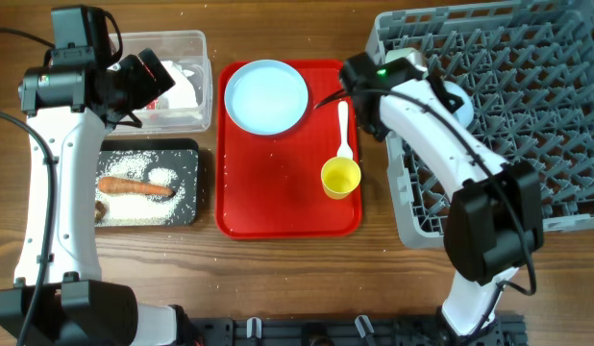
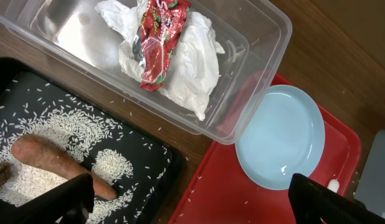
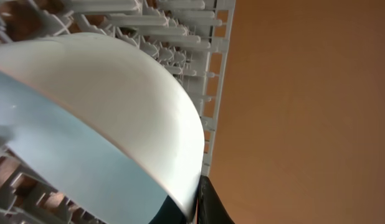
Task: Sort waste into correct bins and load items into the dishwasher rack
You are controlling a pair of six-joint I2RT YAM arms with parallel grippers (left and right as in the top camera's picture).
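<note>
Overhead, the grey dishwasher rack (image 1: 528, 125) fills the right side of the wooden counter (image 1: 278, 279). The flat red tray (image 1: 287, 192) lies just left of it. Further left stand the clear tub (image 1: 186, 43) at the back and the shallow black tray (image 1: 196, 154) in front of it.

The light blue plate (image 1: 266, 96) sits at the back of the red tray. Over the rack's back-left part the right end effector (image 1: 436, 86) is closed tight on the rim of a pale bowl (image 3: 118, 99), which is tilted over the pegs; one finger (image 3: 208, 208) shows at the rim's edge. The left end effector (image 2: 195, 202) hangs above the tub's front edge with its jaws spread wide, holding nothing.

In the tub a crumpled white napkin (image 2: 192, 68) lies with the red wrapper (image 2: 158, 37) on top. The carrot stick (image 1: 134, 186) rests across the black tray on a bed of rice (image 1: 177, 197), with a brown lump (image 1: 101, 210) at its left end. On the red tray's right side the white spoon (image 1: 343, 130) lies with its bowl end just beside the upright yellow cup (image 1: 340, 178), and a few rice grains are scattered nearby
</note>
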